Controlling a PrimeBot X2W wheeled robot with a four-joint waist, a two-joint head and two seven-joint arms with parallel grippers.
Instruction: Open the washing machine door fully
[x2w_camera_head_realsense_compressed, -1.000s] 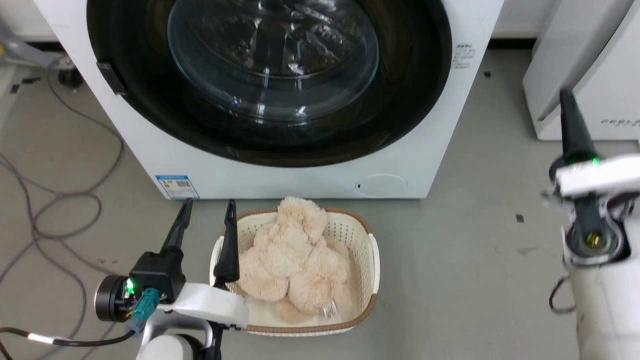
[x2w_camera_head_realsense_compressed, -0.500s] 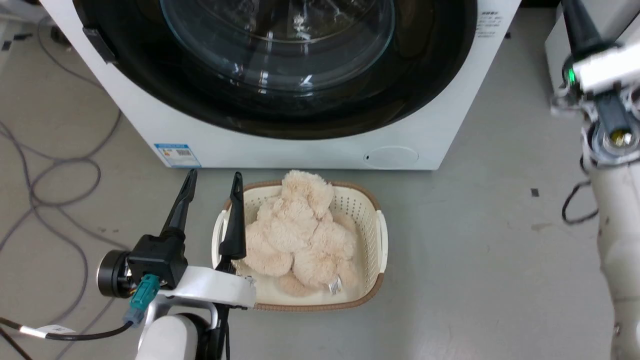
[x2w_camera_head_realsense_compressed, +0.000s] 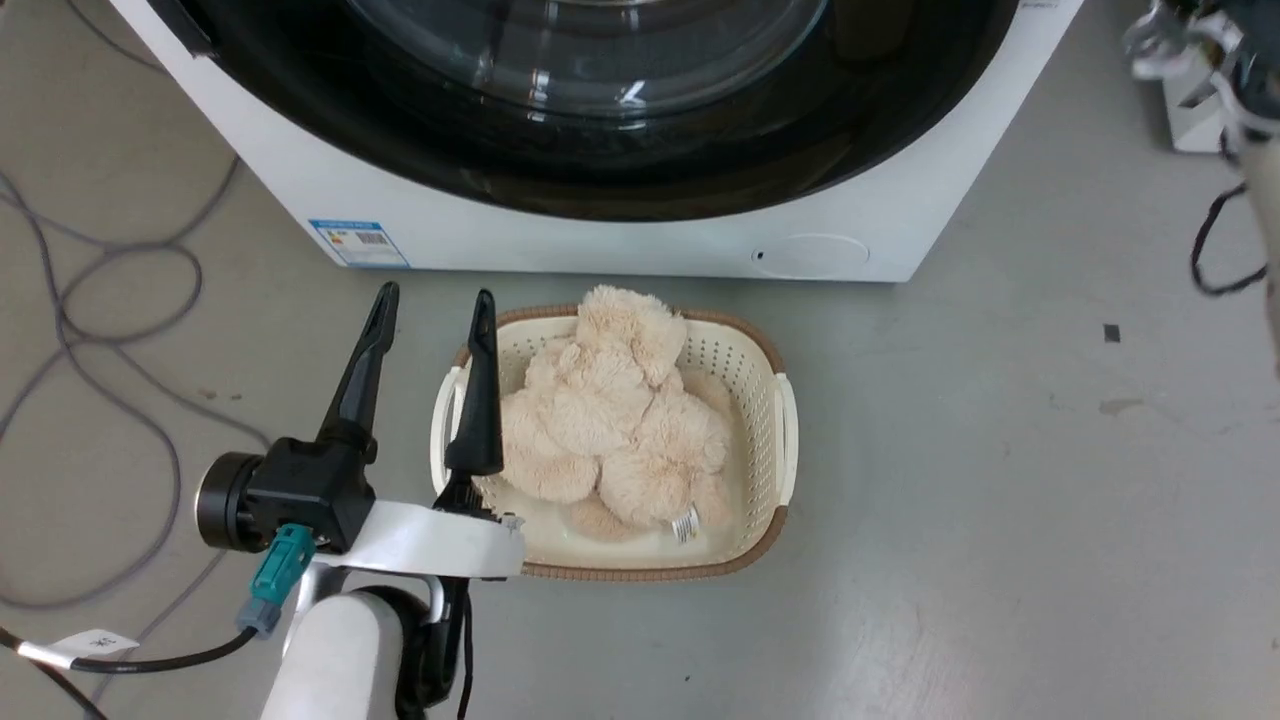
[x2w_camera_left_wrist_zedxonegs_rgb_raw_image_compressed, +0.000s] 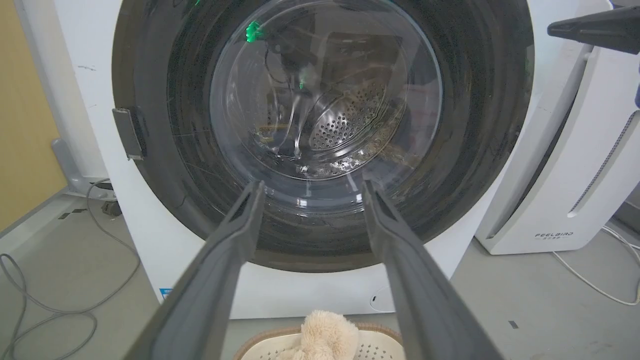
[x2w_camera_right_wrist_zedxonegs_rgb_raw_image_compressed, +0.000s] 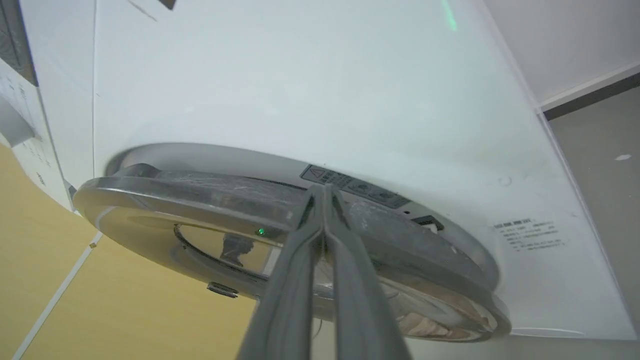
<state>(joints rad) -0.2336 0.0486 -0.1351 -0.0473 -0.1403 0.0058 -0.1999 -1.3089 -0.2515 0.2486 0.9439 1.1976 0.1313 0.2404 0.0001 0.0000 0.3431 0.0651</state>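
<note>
The washing machine door (x2w_camera_left_wrist_zedxonegs_rgb_raw_image_compressed: 325, 135) lies flat on the front of the washing machine (x2w_camera_left_wrist_zedxonegs_rgb_raw_image_compressed: 75, 75), upright, its glass bowl facing out toward the robot. Being round, it has no long axis; its face runs parallel with the machine's front. From the right wrist it shows edge-on and standing barely proud of the white panel, so I judge it shut or at most just cracked: the whole swing is left to do. The right hand (x2w_camera_right_wrist_zedxonegs_rgb_raw_image_compressed: 324, 189) is closed, fingers pressed together with nothing between them, tips at the door's rim; contact I cannot tell. The left hand (x2w_camera_head_realsense_compressed: 436, 294) is open and empty, low over the floor (x2w_camera_head_realsense_compressed: 1000, 500), aimed at the door, just beside a basket (x2w_camera_head_realsense_compressed: 782, 420) holding a plush toy (x2w_camera_head_realsense_compressed: 610, 420)
</note>
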